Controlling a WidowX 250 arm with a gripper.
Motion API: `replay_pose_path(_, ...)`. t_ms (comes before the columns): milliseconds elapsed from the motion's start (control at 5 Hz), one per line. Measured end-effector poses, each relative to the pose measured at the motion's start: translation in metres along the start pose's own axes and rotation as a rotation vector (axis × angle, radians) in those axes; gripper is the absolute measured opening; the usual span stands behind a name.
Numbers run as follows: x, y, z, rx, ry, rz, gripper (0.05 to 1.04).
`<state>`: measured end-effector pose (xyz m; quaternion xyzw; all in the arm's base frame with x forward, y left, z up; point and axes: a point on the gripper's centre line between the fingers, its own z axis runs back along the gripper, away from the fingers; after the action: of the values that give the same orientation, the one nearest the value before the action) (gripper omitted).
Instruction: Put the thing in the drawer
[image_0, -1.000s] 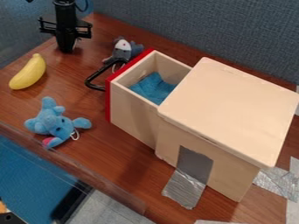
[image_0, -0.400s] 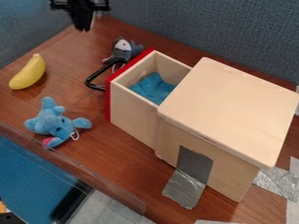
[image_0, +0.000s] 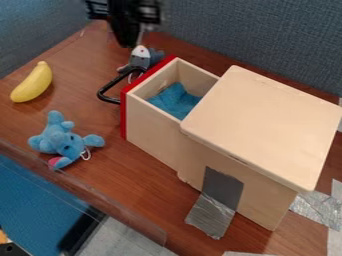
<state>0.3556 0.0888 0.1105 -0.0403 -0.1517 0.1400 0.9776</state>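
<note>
Blue and soft, a toy elephant (image_0: 63, 141) lies near us on the table (image_0: 113, 170). Next comes the drawer (image_0: 152, 131), pulled out, with a blue cloth (image_0: 175, 101) in it. Past its black handle (image_0: 107, 95) is a grey toy (image_0: 139, 61), out on the table. That may be the thing to put away. The black gripper (image_0: 127, 44) has moved right, up by the grey toy, so grabbing it may come next. The gripper is mostly closed.
</note>
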Motion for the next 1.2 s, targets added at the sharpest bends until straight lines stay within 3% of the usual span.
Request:
replay_pose_path(400, -0.038, -0.049, -0.001, -0.033, 0.047, -0.15, 0.083)
replay_pose_path(800, -0.069, -0.063, 0.001, -0.039, 0.088, -0.201, 0.113)
replay_pose_path(1000, -0.074, -0.068, 0.001, -0.049, 0.116, -0.205, 0.303)
replay_pose_path(1200, -0.079, -0.077, 0.001, -0.056, 0.135, -0.227, 0.598)
